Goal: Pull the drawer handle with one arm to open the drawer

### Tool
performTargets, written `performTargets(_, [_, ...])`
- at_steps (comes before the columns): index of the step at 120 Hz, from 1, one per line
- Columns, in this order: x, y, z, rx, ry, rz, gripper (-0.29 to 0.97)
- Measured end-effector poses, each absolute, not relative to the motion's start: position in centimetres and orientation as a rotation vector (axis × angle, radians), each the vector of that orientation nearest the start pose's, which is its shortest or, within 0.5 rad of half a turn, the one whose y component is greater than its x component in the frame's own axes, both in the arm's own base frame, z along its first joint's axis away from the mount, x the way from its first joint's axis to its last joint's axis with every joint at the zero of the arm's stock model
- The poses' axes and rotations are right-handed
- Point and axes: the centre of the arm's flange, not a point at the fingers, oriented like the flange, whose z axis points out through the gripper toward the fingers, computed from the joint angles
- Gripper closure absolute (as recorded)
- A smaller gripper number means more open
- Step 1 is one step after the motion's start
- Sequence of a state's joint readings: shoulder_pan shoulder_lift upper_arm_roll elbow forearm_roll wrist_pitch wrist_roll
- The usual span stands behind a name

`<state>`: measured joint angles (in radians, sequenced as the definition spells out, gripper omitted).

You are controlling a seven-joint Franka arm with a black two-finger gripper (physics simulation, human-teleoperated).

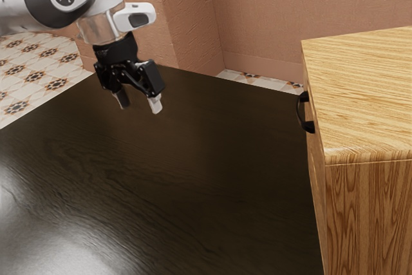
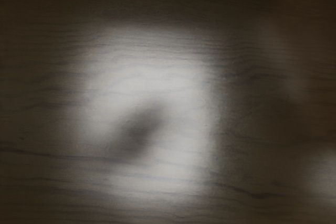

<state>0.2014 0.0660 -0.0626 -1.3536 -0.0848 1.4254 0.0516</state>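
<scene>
A light wooden cabinet (image 1: 360, 133) stands at the exterior view's right on a dark table (image 1: 193, 178). Its black drawer handle (image 1: 301, 113) sticks out of the face that looks toward the arm. My black gripper (image 1: 138, 103) hangs above the table at the upper left, far from the handle, with its two fingers apart and nothing between them. Under my hand the wrist view has glossy dark wood grain of the table (image 2: 157, 108) with a bright glare patch.
Salmon walls rise behind the table, and patterned floor tiles (image 1: 32, 69) lie at the exterior view's left and behind the table. The tabletop stretches between my gripper and the cabinet.
</scene>
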Motion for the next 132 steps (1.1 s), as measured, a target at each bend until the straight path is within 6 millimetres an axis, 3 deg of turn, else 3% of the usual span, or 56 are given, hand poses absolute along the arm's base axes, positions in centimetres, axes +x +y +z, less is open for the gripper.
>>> performTargets(11, [55.4,8.1,67.8,-3.231,-0.151,-0.045,0.00])
performTargets(27, [55.6,6.9,68.0,-3.236,-0.111,-0.065,0.00])
performTargets(37, [52.8,5.6,76.4,-3.216,-0.069,-0.331,0.00])
performTargets(45, [51.8,4.4,79.0,-3.260,-0.027,-0.437,0.00])
performTargets(58, [54.9,2.9,76.3,-3.322,0.028,-0.403,0.00])
performTargets(66, [55.4,0.9,76.0,-3.332,0.089,-0.415,0.00])
performTargets(74, [55.9,-0.7,74.5,-3.335,0.135,-0.353,0.00])
performTargets(105, [54.4,-1.2,73.3,-3.249,0.086,-0.289,0.00])
performTargets(115, [53.7,-2.6,71.3,-3.223,0.073,-0.279,0.00])
performTargets(132, [52.0,-7.5,71.0,-3.195,0.136,-0.376,0.00])
